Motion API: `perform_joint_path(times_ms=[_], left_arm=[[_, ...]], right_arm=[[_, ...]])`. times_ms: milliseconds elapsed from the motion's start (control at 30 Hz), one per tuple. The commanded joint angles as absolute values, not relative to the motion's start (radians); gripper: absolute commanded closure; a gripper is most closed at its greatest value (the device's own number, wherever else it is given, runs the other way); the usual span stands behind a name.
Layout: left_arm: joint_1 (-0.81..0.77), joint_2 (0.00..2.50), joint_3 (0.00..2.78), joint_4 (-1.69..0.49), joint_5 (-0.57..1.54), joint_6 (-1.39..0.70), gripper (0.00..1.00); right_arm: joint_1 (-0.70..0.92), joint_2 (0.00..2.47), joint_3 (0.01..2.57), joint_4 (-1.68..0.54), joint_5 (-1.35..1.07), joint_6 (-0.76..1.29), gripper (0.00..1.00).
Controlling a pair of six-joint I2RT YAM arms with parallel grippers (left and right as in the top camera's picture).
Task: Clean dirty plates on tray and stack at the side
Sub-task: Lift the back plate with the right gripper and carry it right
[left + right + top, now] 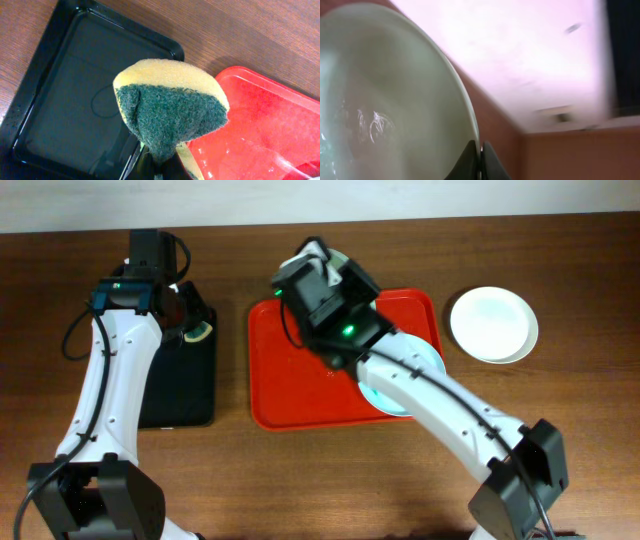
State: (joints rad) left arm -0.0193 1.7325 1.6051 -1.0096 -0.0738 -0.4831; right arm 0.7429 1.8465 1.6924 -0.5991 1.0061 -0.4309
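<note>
My right gripper (480,150) is shut on the rim of a pale plate (395,100) and holds it tilted up over the far edge of the red tray (300,380). In the overhead view that plate (320,250) is mostly hidden by the wrist. A second plate (428,362) with a teal tint lies on the tray's right side, partly under my right arm. A white plate (493,324) lies on the table right of the tray. My left gripper (160,167) is shut on a yellow and green sponge (170,110) above the black tray's right edge.
The narrow black tray (180,390) sits left of the red tray; it also shows in the left wrist view (75,100), beside the red tray's corner (260,130). My right arm crosses the red tray diagonally from the front right.
</note>
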Motion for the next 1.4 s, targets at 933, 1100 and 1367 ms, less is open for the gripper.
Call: perform_joint_path(times_ms=[933,1100,1367], left_arm=[[-0.017,1.735,1.597,-1.001,-0.101,-0.470,1.00],[-0.017,1.735,1.597,-1.002,-0.101,-0.470,1.00],[-0.017,1.735,1.597,-1.001,-0.101,-0.470,1.00]], right_arm=[[-0.126,1.859,1.682,-0.972,-0.500,-0.122,0.96],[-0.304,1.860,1.628,-0.959,-0.418,-0.114,0.96],[-0.440,1.861,1.448,-0.759,-0.274,-0.035,0.96]])
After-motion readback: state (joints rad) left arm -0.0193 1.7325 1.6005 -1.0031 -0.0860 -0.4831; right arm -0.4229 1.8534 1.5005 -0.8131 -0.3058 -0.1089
